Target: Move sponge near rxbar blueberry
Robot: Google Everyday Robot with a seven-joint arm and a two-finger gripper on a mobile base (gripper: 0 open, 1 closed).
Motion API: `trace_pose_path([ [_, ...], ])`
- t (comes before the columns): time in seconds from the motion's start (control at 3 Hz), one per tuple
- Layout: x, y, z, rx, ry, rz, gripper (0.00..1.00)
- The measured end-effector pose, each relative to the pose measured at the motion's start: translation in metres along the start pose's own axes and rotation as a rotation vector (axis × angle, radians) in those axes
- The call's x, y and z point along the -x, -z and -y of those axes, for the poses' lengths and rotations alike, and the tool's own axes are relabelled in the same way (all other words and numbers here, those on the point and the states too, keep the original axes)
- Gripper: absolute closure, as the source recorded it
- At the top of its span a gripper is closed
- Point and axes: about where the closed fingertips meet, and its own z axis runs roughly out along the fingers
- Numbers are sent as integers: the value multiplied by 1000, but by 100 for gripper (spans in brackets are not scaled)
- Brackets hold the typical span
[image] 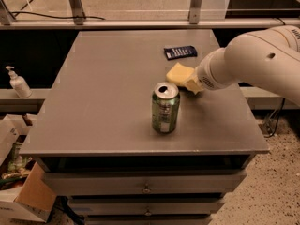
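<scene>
The pale yellow sponge is at the right middle of the grey table, held at its right end by my gripper, which is shut on it. The white arm comes in from the right. The rxbar blueberry, a dark navy flat wrapper, lies on the table just behind the sponge, a short gap away. A green soda can stands upright in front of and slightly left of the sponge.
A white pump bottle stands on a ledge left of the table. Cardboard boxes sit on the floor at lower left. Drawers are under the tabletop. A metal frame runs behind the table.
</scene>
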Motion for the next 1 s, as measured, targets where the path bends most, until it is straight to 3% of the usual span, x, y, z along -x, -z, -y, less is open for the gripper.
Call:
trace_pose_path([
  [0.33,-3,-2,14,-29,-14,5,100],
  [1.0,10,-23,43,-41,-15,4,100],
])
